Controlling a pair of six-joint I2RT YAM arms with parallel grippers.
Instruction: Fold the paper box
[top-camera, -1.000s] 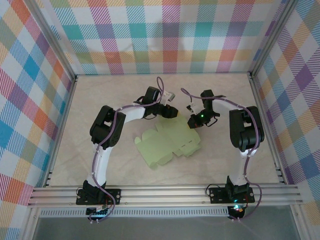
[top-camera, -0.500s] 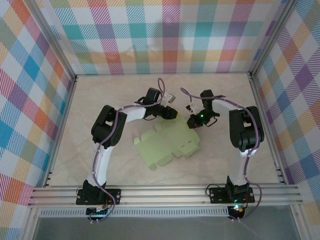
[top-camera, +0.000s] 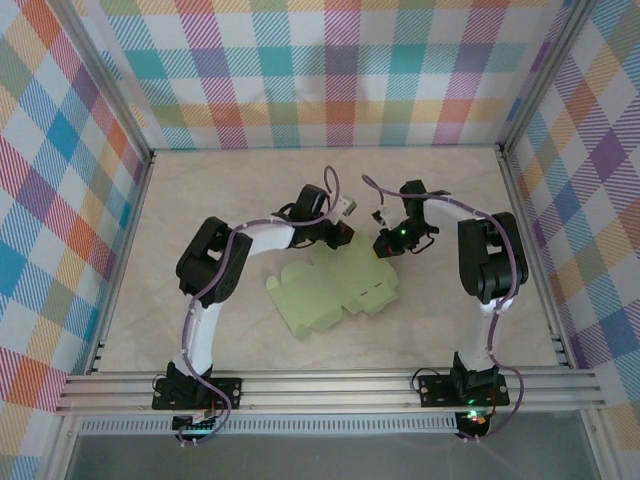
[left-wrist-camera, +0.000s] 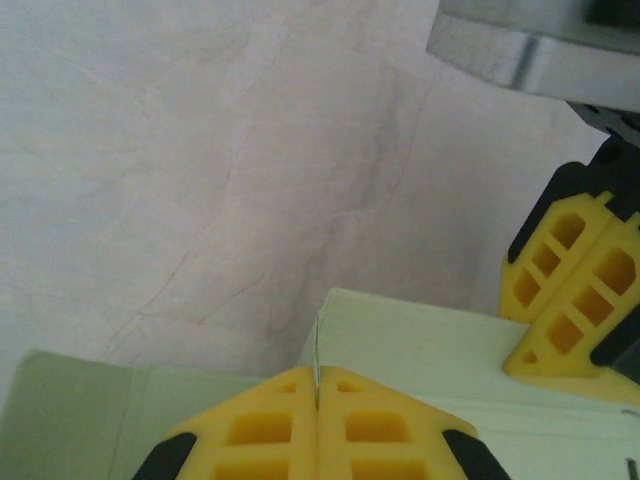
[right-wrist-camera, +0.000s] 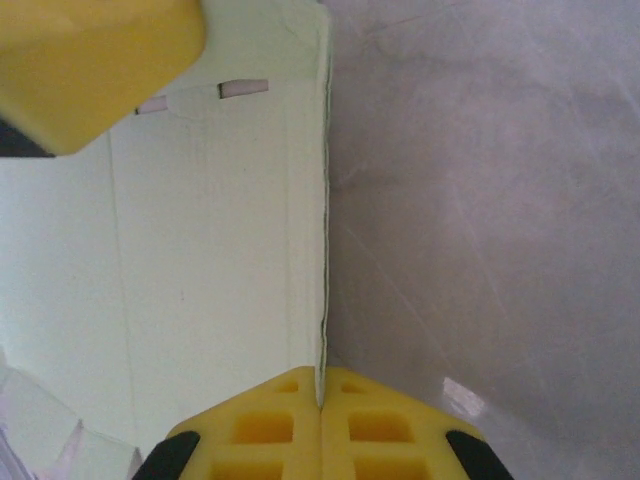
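So the paper box (top-camera: 335, 290) is a flat pale green cut-out, lying unfolded around the middle of the tabletop (top-camera: 200, 200) and a bit toward the near side, with its far edge lifted up where both arms meet it. The left gripper (top-camera: 343, 238) is on the far-left part of that edge. From its wrist cam the yellow pads (left-wrist-camera: 350, 430) are squeezed right together with a thin sliver of card standing up between them, so it's fully clamped on the sheet. The right gripper (top-camera: 384, 246) is just beside it at the far-right corner, same deal: pads (right-wrist-camera: 370, 430) pressed closed with the card's edge running straight up out of the seam. The two grippers sit close together. Plaid walls (top-camera: 330, 70) all around the table.
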